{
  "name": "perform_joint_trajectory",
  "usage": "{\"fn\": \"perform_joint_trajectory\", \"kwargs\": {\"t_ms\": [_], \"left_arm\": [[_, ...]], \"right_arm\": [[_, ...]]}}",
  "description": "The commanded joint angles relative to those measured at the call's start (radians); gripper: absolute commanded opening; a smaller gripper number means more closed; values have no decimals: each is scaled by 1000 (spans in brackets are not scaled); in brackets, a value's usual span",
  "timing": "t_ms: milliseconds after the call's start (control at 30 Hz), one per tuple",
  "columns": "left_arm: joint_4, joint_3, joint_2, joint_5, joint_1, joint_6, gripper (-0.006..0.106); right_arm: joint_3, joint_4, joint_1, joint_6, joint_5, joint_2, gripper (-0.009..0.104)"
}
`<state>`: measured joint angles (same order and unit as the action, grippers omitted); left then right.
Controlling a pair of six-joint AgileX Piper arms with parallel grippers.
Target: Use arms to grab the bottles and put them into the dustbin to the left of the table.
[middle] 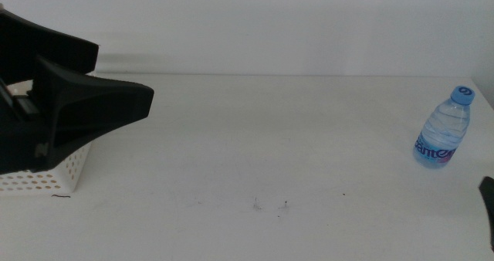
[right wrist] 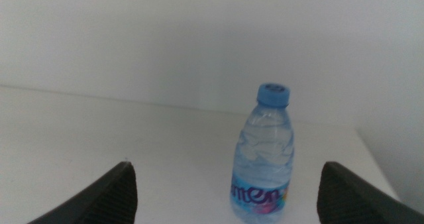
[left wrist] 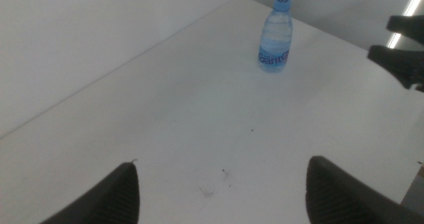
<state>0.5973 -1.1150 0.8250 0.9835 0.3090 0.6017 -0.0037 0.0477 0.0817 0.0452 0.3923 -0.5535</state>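
- Tool on your left arm (middle: 93, 106) hangs over the left side of the worktop (middle: 255, 153), above the dustbin; in the left wrist view its two jaws stand wide apart with nothing between them.
- Your right tool (right wrist: 225, 191) also has its jaws spread wide and holds nothing. In the middle view only a dark sliver of it shows at the lower right edge (middle: 488, 199).
- You can see the clear water bottle (middle: 443, 130) upright on the far right of the worktop, blue cap on top and a blue label around its lower half. It stands free, touched by neither tool.
- In the right wrist view the bottle (right wrist: 265, 158) sits ahead of the open jaws, between their lines but still clear of both.
- From the left wrist view the same bottle (left wrist: 275, 35) is well away across the worktop, near the far edge, with the right arm's dark parts (left wrist: 401, 52) close beside it.
- White perforated dustbin (middle: 46, 176) sits at the left edge of the worktop, mostly covered by your left arm; you cannot see what lies inside it.
- A few small dark specks (middle: 270, 205) mark the worktop near its front middle.
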Motion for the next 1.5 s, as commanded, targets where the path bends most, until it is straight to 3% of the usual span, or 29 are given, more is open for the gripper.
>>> {"fn": "perform_joint_trajectory", "kwargs": {"t_ms": [0, 167, 400, 500, 600, 733, 1467], "left_arm": [[1, -5, -5, -7, 1, -5, 82], [1, -5, -5, -7, 1, -5, 82], [1, -5, -5, -7, 1, -5, 82], [1, -5, -5, -7, 1, -5, 82], [1, -5, -5, -7, 1, -5, 82], [1, -5, -5, -7, 1, -5, 82], [1, -5, -5, -7, 1, -5, 82]], "right_arm": [[4, 1, -3, -24, 141, -125, 90], [4, 1, -3, -186, 320, -296, 90], [4, 1, -3, -180, 483, -468, 90], [4, -48, -3, -115, 526, -520, 90], [-26, -162, -3, -45, 523, -578, 90], [-105, -247, -3, 33, 521, -678, 90], [-537, -290, -3, 126, 547, -1295, 90]]}}
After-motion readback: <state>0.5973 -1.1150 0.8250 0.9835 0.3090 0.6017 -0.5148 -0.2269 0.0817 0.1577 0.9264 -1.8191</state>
